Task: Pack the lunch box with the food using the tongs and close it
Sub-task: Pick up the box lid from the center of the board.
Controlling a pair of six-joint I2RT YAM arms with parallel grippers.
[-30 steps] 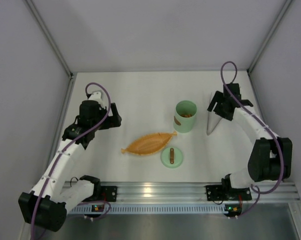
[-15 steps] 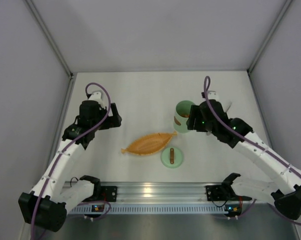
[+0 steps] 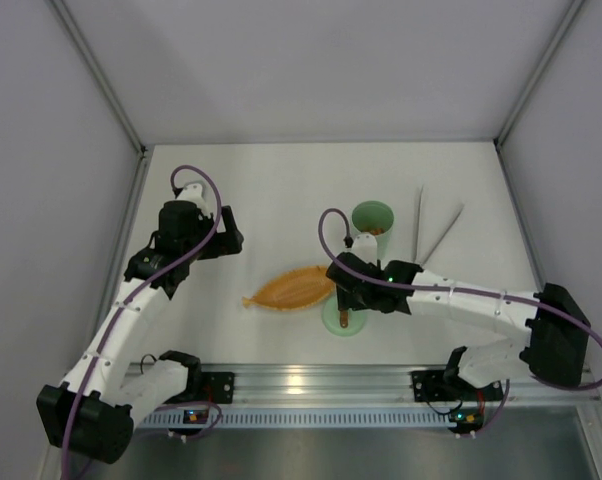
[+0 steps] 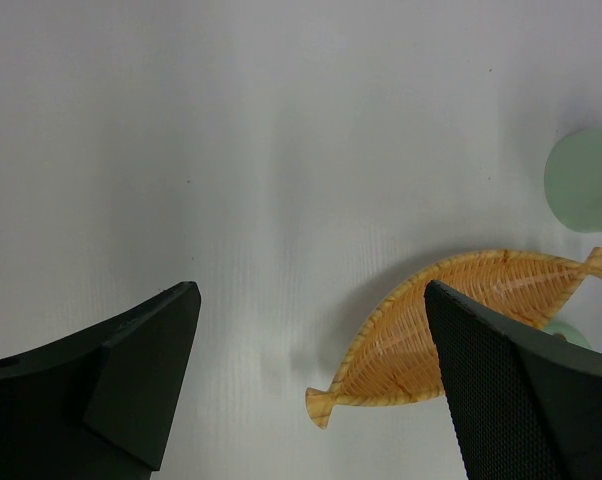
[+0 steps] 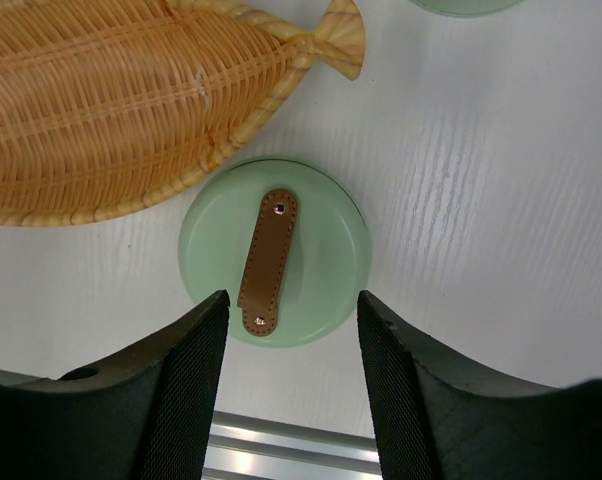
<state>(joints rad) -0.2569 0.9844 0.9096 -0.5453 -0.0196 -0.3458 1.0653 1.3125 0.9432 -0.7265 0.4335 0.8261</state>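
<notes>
Right gripper [image 5: 291, 305] has swung off the tongs [image 3: 428, 235] — now half-open, empty, straight above the lid [image 5: 326, 250], handle [image 5: 268, 260] lengthwise between fingers [image 5: 181, 380].

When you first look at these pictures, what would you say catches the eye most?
The right gripper hangs with open jaws directly over the round green lid, which lies flat near the front edge of the table, beside the woven orange dish. Behind them stands the uncovered lunch box, and the tongs lie on the table to its right.
</notes>
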